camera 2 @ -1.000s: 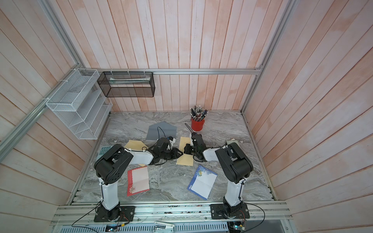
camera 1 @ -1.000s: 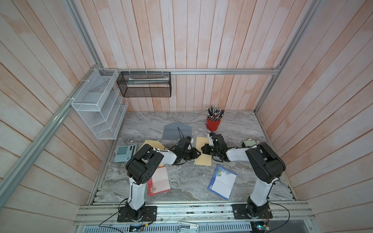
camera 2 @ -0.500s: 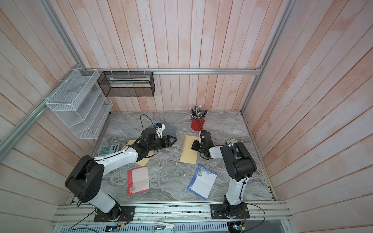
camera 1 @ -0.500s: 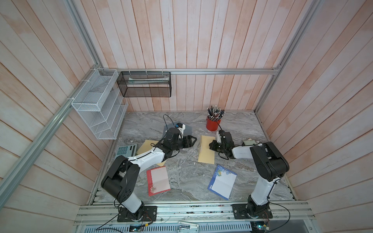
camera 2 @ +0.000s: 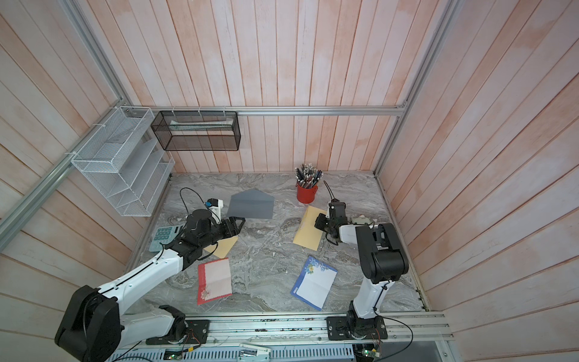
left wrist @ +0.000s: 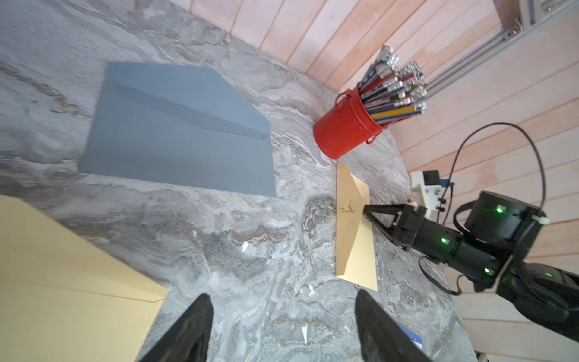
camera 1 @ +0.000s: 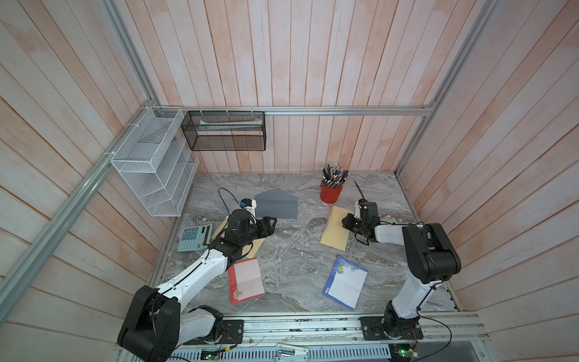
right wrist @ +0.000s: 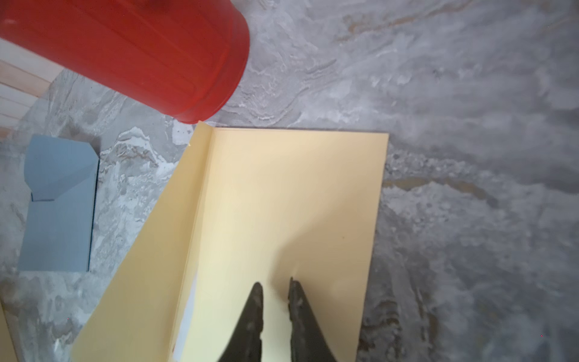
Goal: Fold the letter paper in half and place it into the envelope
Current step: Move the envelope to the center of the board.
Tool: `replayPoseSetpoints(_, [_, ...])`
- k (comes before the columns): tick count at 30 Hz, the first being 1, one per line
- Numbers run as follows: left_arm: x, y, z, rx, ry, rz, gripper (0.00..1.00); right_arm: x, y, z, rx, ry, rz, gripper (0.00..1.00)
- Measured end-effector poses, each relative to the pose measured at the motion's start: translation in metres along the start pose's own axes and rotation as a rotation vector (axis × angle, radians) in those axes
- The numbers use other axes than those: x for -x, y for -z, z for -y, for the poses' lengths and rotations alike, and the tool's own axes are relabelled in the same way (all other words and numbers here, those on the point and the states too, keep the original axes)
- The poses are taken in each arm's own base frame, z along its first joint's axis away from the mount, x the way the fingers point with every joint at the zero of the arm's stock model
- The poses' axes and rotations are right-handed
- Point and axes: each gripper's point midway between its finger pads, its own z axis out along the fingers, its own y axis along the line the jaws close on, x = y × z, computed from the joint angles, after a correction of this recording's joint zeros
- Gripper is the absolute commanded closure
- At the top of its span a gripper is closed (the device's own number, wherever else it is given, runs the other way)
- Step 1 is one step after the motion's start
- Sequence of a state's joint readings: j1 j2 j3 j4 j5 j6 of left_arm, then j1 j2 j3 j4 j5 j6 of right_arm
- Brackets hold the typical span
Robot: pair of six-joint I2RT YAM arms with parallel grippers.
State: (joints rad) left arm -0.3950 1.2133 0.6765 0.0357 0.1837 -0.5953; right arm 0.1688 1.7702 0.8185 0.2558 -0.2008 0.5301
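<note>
My right pincer [right wrist: 275, 282] stood barely parted over the yellow envelope [right wrist: 297, 194], right of centre in both top views, gripping nothing. My left pincer [camera 1: 270, 223] gaped wide and empty. The letter paper [right wrist: 188, 313], I judged, showed as a pale sliver at its mouth. Dragging a fingertip away could have pulled the envelope askew or spilled the sheet.

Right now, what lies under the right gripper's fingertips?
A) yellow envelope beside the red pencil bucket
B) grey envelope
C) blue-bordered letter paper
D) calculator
A: in the right wrist view the right gripper sits over the yellow envelope, next to the red pencil bucket.
</note>
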Motion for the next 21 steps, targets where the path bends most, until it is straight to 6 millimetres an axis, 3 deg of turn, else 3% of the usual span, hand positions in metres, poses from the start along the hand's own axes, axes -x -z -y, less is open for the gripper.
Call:
replayPoseSetpoints(3, [0.002,0.01,-0.011,0.03,0.002,0.019,0.26,0.015,0.019,-0.015,0.033,0.038,0.039,0.56])
replayPoseSetpoints(8, [0.002,0.026,-0.022,0.063,-0.002,0.051,0.21,0.046,0.064,-0.059,0.133,0.117,0.165,0.25])
replayPoseSetpoints(11, [0.002,0.035,-0.036,0.094,0.013,0.069,0.17,0.045,0.091,-0.093,0.209,0.186,0.222,0.06])
replayPoseSetpoints(15, [-0.003,0.04,-0.061,0.145,0.055,0.068,0.16,0.02,0.108,-0.125,0.284,0.258,0.224,0.05])
replayPoseSetpoints(21, [-0.009,0.044,-0.087,0.188,0.12,0.051,0.16,-0.022,0.104,-0.149,0.322,0.325,0.165,0.09])
